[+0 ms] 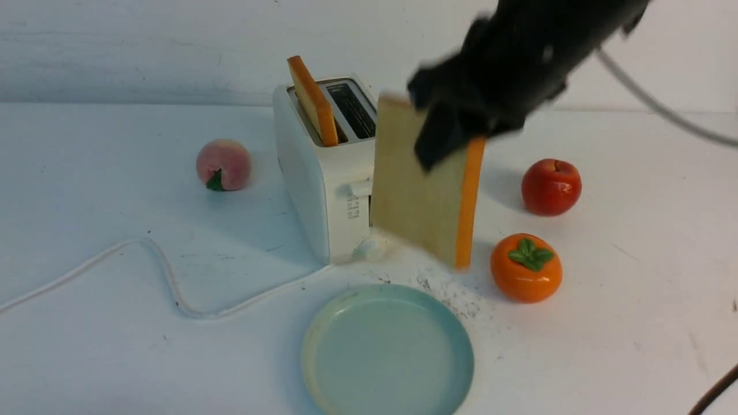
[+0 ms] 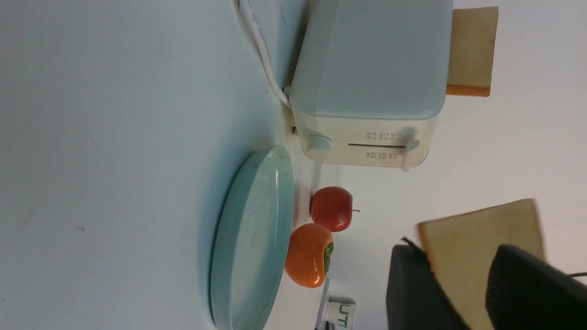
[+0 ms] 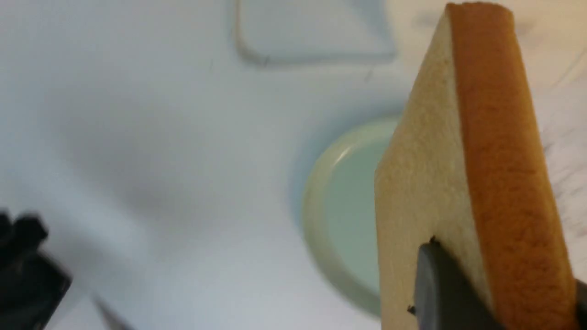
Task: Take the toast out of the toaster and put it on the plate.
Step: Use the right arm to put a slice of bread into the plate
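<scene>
white tabletop runs back to a pale wall. nearest, in front of the toaster (image 1: 305, 173), lies the plate (image 1: 386, 351), its near rim cut off by the frame edge. dark specks mark the table between it and the toaster.

just right of the toaster's front, off the table and above the plate's far side, hangs the toast (image 1: 415, 202), upright, hiding the right part of the toaster's front face. the right claw (image 1: 447, 144) is clamped on its upper corner, a dark finger on each broad face. the claw is smeared with blur and its arm runs out of the frame's top.

further right of the toaster sit an orange persimmon (image 1: 526, 271) and, beyond it, a red apple (image 1: 551, 187). a peach (image 1: 223, 164) sits to the toaster's left, and its white cord (image 1: 199, 314) snakes away leftward.

in the toaster's left slot stands a second slice (image 1: 313, 101), partly raised. the left claw is not clearly visible, so i cannot tell how it stands.
</scene>
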Robot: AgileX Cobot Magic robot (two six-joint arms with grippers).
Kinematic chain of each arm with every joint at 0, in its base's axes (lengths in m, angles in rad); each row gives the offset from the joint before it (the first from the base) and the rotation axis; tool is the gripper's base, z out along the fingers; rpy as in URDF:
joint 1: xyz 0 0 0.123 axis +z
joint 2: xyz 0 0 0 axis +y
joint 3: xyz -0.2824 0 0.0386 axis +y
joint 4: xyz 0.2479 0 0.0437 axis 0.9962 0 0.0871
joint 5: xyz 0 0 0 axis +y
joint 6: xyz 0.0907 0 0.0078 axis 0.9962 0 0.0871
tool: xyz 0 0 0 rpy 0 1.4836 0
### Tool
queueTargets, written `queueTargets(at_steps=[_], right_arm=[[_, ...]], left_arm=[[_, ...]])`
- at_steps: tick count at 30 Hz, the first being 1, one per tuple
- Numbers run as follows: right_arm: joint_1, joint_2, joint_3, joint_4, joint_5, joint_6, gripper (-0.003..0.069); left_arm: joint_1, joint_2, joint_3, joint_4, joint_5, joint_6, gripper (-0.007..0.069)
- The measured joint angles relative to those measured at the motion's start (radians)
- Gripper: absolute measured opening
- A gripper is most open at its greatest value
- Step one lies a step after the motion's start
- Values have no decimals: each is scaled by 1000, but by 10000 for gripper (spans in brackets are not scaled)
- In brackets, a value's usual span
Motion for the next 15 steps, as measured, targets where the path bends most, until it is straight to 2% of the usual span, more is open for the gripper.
queueTargets(at_steps=[2, 7, 12, 15], right_arm=[[0, -2, 151, 122, -20, -113, 127], [0, 11, 364, 321, -102, -339, 127], [0, 54, 400, 383, -138, -462, 127], [0, 80, 402, 389, -172, -481, 127]], left_arm=[[0, 0, 0, 0, 0, 0, 237], [0, 0, 0, 0, 0, 0, 238], [0, 0, 0, 0, -1, 0, 238], [0, 0, 0, 0, -1, 0, 238]])
